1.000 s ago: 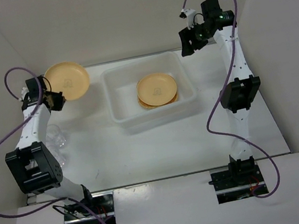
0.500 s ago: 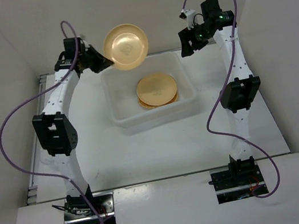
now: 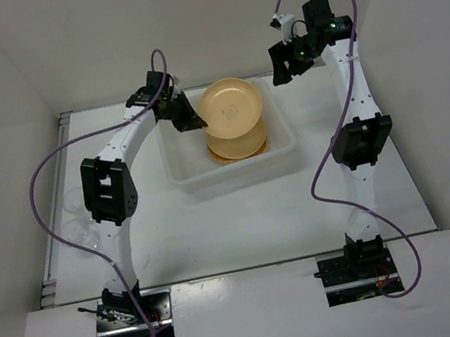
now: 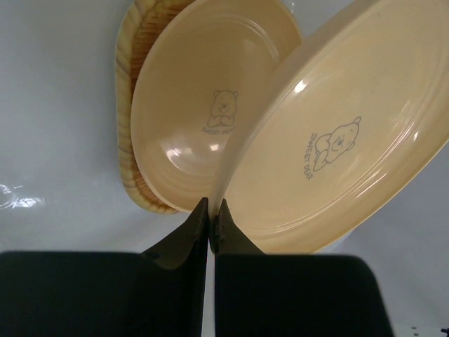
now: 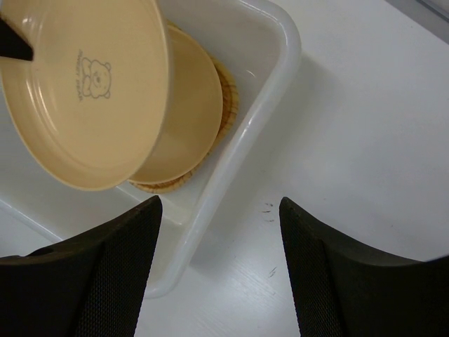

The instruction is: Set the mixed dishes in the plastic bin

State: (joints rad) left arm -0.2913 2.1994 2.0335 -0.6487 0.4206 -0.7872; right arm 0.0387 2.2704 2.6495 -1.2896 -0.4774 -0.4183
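My left gripper [image 3: 196,122] [image 4: 212,210] is shut on the rim of a round tan-yellow plate [image 3: 233,108] [image 4: 337,140] with a bear mark. It holds the plate tilted over the plastic bin [image 3: 180,173] [image 5: 275,116]. In the bin a second round plate [image 3: 238,143] [image 4: 200,119] lies on the woven orange-tan plate [image 4: 128,84] [image 5: 229,95]. The held plate also shows in the right wrist view [image 5: 77,91], above the second plate [image 5: 191,119]. My right gripper [image 3: 283,65] [image 5: 219,205] is open and empty, high above the bin's right side. Two clear cups [image 3: 71,202] [image 3: 88,237] stand at the table's left edge.
White walls close the table in at the back and on both sides. The left arm reaches across the bin's left rim. The white tabletop [image 5: 365,140] lies to the right of the bin.
My left arm has swung right with the plate, from the table's back left to over the bin and the stacked plates. The right arm has not moved.
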